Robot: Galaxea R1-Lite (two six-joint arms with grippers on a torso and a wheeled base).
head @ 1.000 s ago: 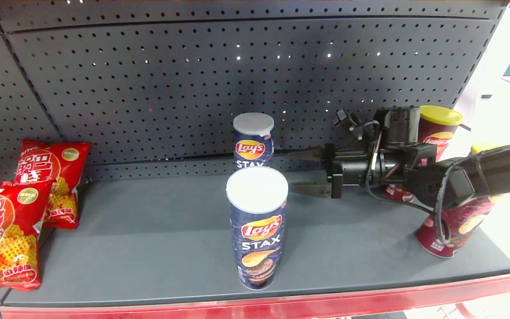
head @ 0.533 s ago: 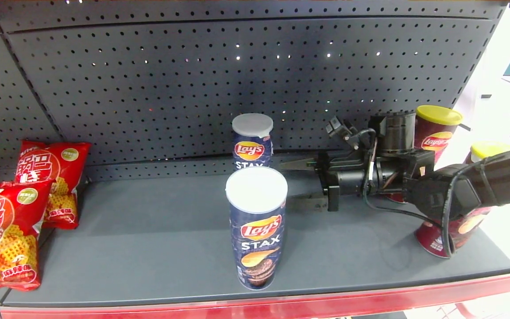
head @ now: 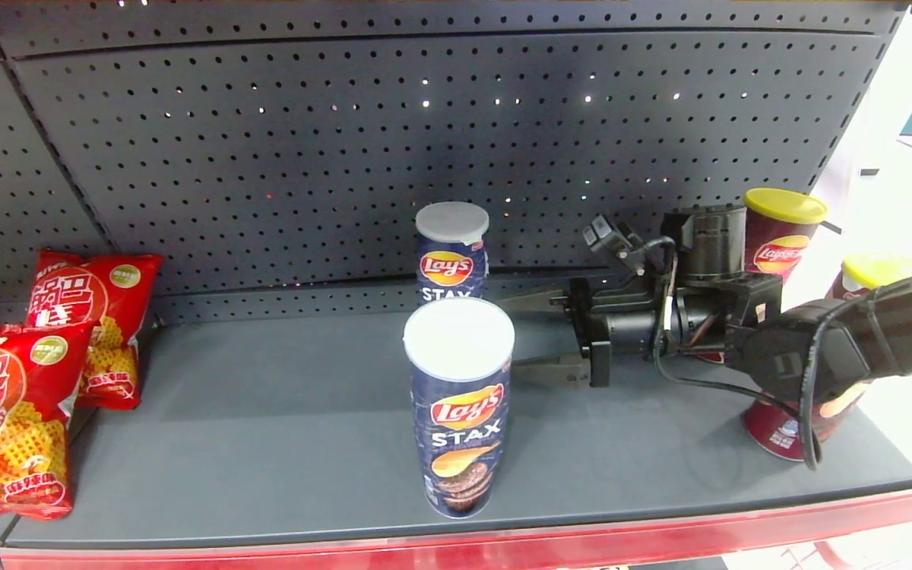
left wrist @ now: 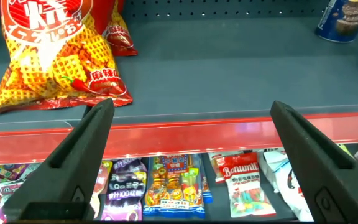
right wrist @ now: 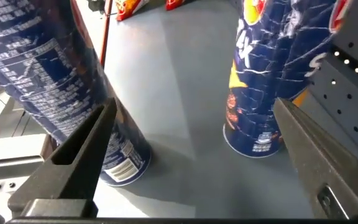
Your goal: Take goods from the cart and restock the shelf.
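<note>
Two dark blue chip cans with white lids stand on the grey shelf (head: 282, 427): a front can (head: 460, 408) near the edge and a back can (head: 451, 252) against the pegboard. My right gripper (head: 531, 334) is open just to the right of them, fingers pointing left toward the gap between the two cans. In the right wrist view the front can (right wrist: 61, 106) and back can (right wrist: 272, 81) stand beyond the open fingers. My left gripper (left wrist: 191, 162) is open, low in front of the shelf's red edge (left wrist: 179, 134).
Red snack bags (head: 9, 404) lie at the shelf's left end. Two maroon cans with yellow lids (head: 780, 233) stand at the right end behind my right arm. Packaged goods (left wrist: 179, 186) sit on the lower shelf under the red lip.
My right gripper has moved left and slightly down, closer to the two blue cans, staying open. The cans have not moved.
</note>
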